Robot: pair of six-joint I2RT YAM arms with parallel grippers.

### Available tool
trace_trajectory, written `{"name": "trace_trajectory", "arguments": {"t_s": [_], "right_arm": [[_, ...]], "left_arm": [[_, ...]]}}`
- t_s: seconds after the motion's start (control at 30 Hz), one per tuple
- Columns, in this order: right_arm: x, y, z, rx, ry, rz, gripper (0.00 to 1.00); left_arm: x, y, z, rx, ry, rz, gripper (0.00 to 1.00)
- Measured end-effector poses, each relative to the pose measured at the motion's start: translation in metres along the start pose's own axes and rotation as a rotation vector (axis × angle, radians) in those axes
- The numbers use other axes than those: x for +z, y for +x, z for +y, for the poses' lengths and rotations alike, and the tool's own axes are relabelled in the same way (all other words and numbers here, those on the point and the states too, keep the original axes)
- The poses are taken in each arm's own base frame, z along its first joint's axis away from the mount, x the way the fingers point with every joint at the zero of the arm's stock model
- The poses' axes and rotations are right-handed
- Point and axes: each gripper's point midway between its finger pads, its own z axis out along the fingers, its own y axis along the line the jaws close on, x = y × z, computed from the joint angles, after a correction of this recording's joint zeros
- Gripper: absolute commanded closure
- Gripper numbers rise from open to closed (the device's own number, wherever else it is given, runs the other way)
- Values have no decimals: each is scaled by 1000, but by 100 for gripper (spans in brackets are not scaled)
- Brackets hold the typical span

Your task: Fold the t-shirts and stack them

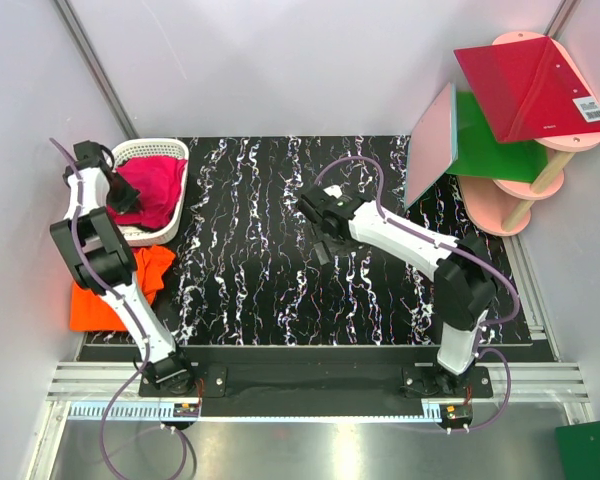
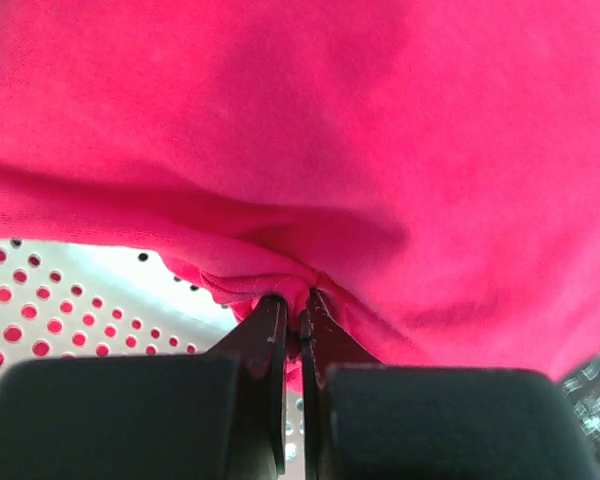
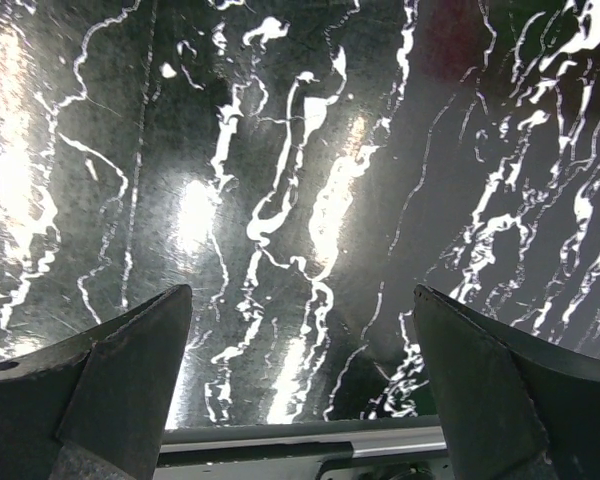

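A hot pink t-shirt lies bunched in a white perforated basket at the back left. My left gripper reaches into the basket and is shut on a fold of the pink t-shirt; the fingertips pinch the cloth between them. A bright orange t-shirt lies folded at the table's left edge, partly under the left arm. My right gripper hovers open over the middle of the black marbled table, nothing between its fingers.
A pink wooden stand at the back right carries stiff red and green panels and a pale pink one. A green item lies at the near right corner. Basket wall shows below the cloth.
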Motion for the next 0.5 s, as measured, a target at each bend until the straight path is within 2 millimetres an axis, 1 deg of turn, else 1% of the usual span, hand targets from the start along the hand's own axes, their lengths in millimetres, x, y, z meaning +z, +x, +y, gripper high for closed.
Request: {"name": "trace_trajectory", "arguments": {"t_s": [0.03, 0.1, 0.2, 0.23, 0.33, 0.43, 0.5], "right_arm": [[0, -1, 1, 5, -3, 0, 0], [1, -3, 5, 16, -11, 3, 0], [2, -7, 11, 34, -25, 5, 0], [3, -9, 13, 40, -29, 6, 0], [3, -9, 17, 49, -45, 13, 0], [3, -8, 18, 52, -47, 14, 0], [4, -8, 17, 52, -45, 14, 0]], "left_arm": [[-4, 5, -4, -2, 29, 3, 100], [-15, 11, -18, -10, 108, 15, 100], [-39, 11, -49, -8, 254, 13, 100], [-50, 10, -64, 2, 314, 3, 100], [-81, 6, -98, 37, 438, -23, 100], [-119, -2, -136, 100, 559, -79, 100], [-146, -7, -156, 140, 629, -123, 100]]}}
